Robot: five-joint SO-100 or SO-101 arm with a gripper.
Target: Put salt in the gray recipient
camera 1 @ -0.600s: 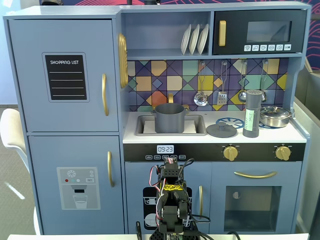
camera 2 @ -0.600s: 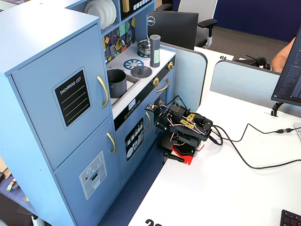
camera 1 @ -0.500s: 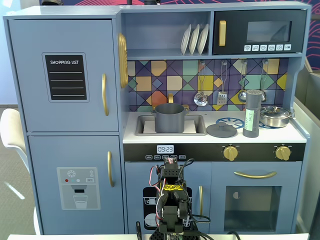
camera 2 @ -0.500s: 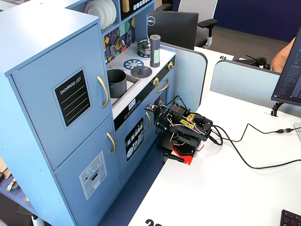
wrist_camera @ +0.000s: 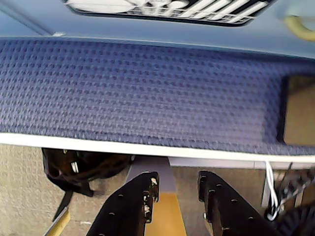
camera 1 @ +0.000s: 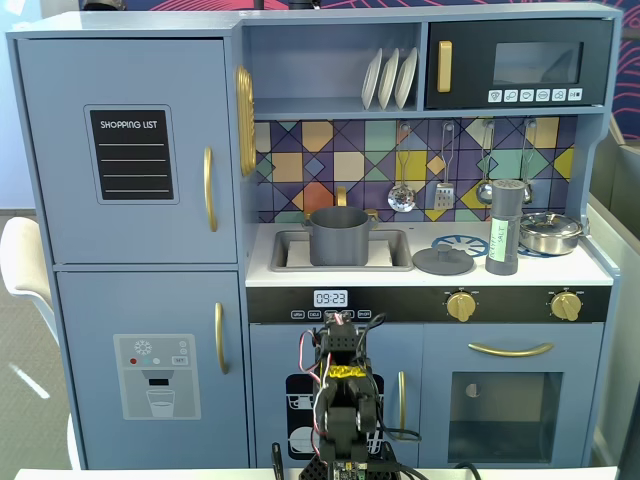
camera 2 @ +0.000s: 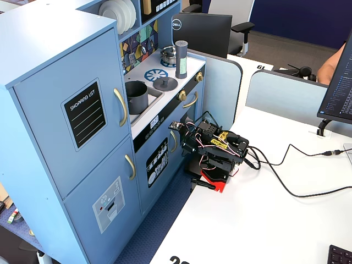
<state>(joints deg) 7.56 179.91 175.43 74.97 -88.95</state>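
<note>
The salt [camera 1: 504, 228], a tall dark shaker with a pale green label, stands upright on the toy kitchen's counter at the right, by the stove ring; it also shows in the other fixed view as the salt [camera 2: 181, 59]. The gray recipient [camera 1: 338, 236] sits in the sink at mid counter, seen from the side as the gray recipient [camera 2: 136, 97]. My arm [camera 1: 342, 400] is folded low in front of the kitchen, far below both. In the wrist view my gripper [wrist_camera: 177, 182] points down past the table edge, open, with nothing between its fingers.
A flat gray lid [camera 1: 443, 261] lies between pot and salt, and a shiny silver pan [camera 1: 550, 233] sits right of the salt. Utensils [camera 1: 401, 195] hang above the counter. Cables [camera 2: 297, 190] trail over the white table [camera 2: 264, 225]. A black bag [wrist_camera: 83, 164] lies on the floor below.
The top of the folded arm has risen slightly. Salt, pot and lid have not moved.
</note>
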